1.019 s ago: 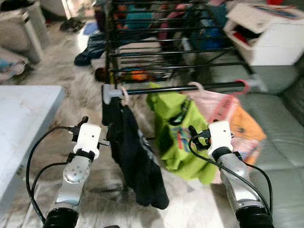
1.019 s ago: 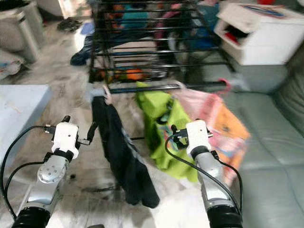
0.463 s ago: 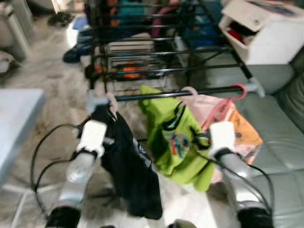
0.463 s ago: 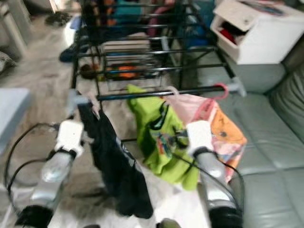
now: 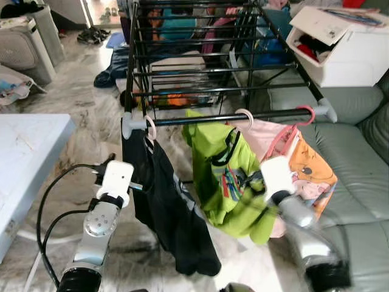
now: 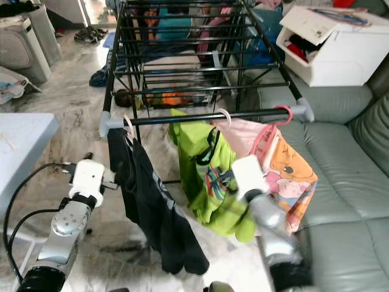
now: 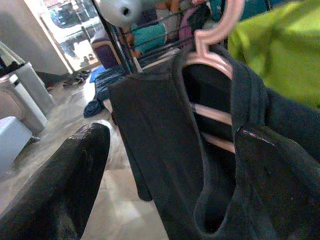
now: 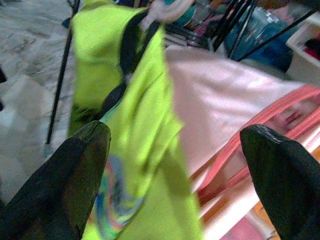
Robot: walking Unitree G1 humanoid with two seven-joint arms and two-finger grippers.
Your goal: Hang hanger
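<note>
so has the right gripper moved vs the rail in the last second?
Yes. The right gripper sat below the front rail near the pink hanger; it now sits slightly lower, still near that hanger.

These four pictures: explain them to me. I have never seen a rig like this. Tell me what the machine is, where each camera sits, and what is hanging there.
This is a walking humanoid robot with two silver arms. The two wide pictures come from its head, looking down and forward. They show a drying rack whose front rail carries three hangers: a black garment, a green shirt and a pink and orange garment. A grey sofa stands on the robot's right.

The other two pictures come from cameras on the wrists, looking out between each gripper's two black fingers. The left gripper faces the black garment; the right gripper faces the green shirt. Both are open and hold nothing.
</note>
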